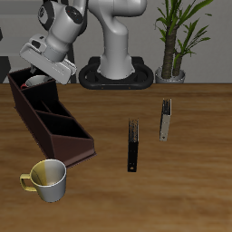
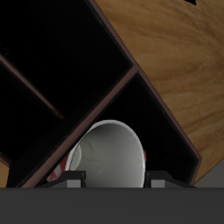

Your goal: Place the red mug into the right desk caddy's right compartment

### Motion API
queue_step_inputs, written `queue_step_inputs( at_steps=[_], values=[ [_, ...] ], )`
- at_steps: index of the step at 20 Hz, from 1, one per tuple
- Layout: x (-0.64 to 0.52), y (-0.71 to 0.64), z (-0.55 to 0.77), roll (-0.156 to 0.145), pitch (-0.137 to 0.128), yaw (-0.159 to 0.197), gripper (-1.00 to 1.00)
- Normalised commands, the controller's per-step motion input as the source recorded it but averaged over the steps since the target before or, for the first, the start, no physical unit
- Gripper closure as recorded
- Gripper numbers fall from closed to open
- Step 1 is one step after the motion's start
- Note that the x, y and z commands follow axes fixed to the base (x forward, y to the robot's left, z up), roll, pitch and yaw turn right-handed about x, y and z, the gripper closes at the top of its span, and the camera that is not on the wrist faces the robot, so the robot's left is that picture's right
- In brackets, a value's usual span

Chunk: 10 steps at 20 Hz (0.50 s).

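The red mug (image 1: 36, 82) shows its light interior at the far end of the right desk caddy (image 1: 65, 131), a long dark brown tray with dividers. My gripper (image 1: 40, 72) hangs right over that end section. In the wrist view the red mug (image 2: 109, 157) sits tilted between my two fingertips (image 2: 70, 181), with a strip of red side showing, and my gripper (image 2: 114, 181) looks open over it. The mug is low inside the squarish end compartment (image 2: 171, 144), bounded by a divider (image 2: 114, 92). Whether it rests on the floor of the compartment cannot be told.
A yellow-and-white mug (image 1: 47, 178) stands near the table's front edge, just past the caddy's near end. A thin black upright object (image 1: 133, 145) and a thin grey one (image 1: 165, 120) stand mid-table. A potted plant (image 1: 172, 45) and the robot base (image 1: 116, 68) are at the back.
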Motion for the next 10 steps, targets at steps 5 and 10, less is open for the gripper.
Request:
queue_step_inputs(
  at_steps=[5, 10],
  values=[
    [-0.01, -0.08, 0.03, -0.020, -0.002, -0.008, -1.00],
    [0.03, -0.01, 0.07, -0.006, 0.006, 0.002, -1.00]
  ],
)
